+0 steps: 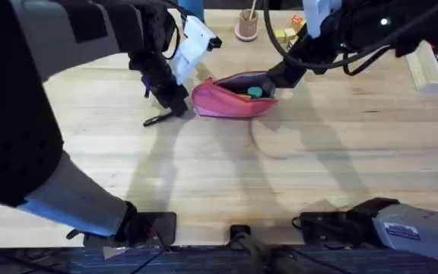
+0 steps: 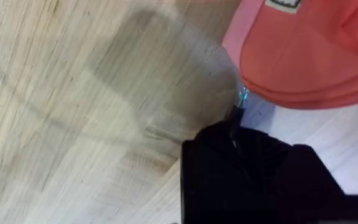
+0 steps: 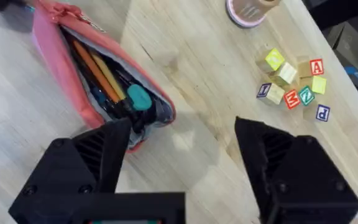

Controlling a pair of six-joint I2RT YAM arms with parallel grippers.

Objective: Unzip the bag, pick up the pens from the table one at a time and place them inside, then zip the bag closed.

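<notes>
The bag point(image 1: 230, 100) lies on the table point(image 1: 280, 175) at the far middle, its long axis running left to right, the mouth unzipped and facing up and to the right. In the right wrist view the open bag point(image 3: 61, 37) holds orange and yellow pencils point(image 3: 98, 71), a dark pen-like item, and a teal-capped piece point(image 3: 138, 98) near the mouth's right end.

One pen point(image 1: 158, 119) lies on the table just left of the bag, long axis roughly left to right, slightly slanted, its left end nearer the viewer. The left gripper point(image 1: 175, 106) stands over the pen's right end, close to the bag's left end. In the left wrist view a slim dark pen point(image 2: 237, 112) with a greenish tip points toward the bag point(image 2: 309, 56), its other end lost under the black fingers point(image 2: 241, 174); whether they are clamped on it cannot be told.

The right gripper point(image 1: 276, 78) sits at the bag's right end. In the right wrist view its fingers point(image 3: 98, 155) are spread wide: one touches or overlaps the bag's mouth end, the other stands apart over bare wood.

Lettered blocks point(image 3: 294, 84) and a pink-based cup point(image 1: 247, 27) lie farther off to the right.
</notes>
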